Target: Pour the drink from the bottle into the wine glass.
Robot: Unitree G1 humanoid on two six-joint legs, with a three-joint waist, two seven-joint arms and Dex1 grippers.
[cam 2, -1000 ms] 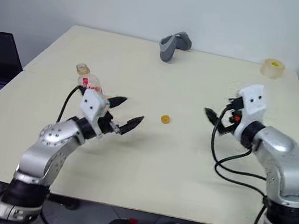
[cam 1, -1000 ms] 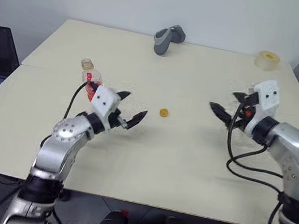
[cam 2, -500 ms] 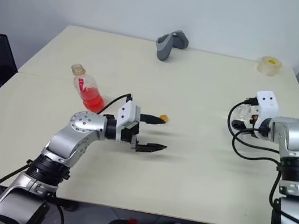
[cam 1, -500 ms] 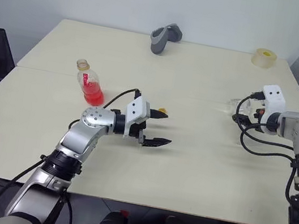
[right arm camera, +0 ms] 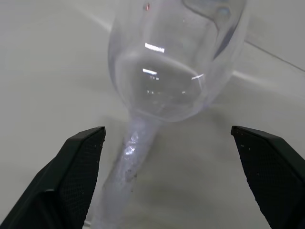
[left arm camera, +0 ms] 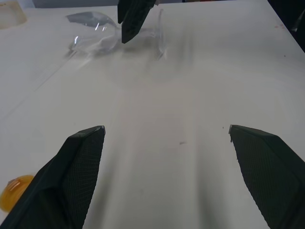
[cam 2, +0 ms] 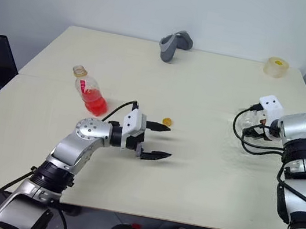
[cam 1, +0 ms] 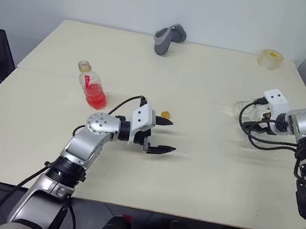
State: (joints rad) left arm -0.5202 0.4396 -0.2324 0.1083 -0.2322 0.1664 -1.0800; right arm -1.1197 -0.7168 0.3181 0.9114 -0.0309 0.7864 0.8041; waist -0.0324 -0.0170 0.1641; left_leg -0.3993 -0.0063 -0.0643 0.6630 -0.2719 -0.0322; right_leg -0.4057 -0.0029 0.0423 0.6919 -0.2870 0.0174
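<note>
**Reaching toward the glass, bottle standing uncapped**

Standing on the left half of the table (cam 1: 205, 82), the bottle (cam 1: 91, 86) has wide bare surface around it on every side. The right gripper (right arm camera: 174, 138) works close to the table's right edge, at about 3 o'clock of the table's centre; the middle of the table is free except for a small yellow cap (cam 1: 165, 115).

The left arm lies low over the table, its forearm bent inward, and the left gripper (cam 1: 161, 135) points toward 3 o'clock with both fingers spread wide and nothing between them. The cap sits just beside its far finger. The right arm comes in from the right edge, its gripper tilted down, jaws wide apart on either side of the wine glass (right arm camera: 167, 71) without touching it.

The glass is clear and looks empty. The bottle, at 9 o'clock of the cap, is upright and open, with the red drink (cam 1: 94, 98) filling its rounded lower part.
</note>
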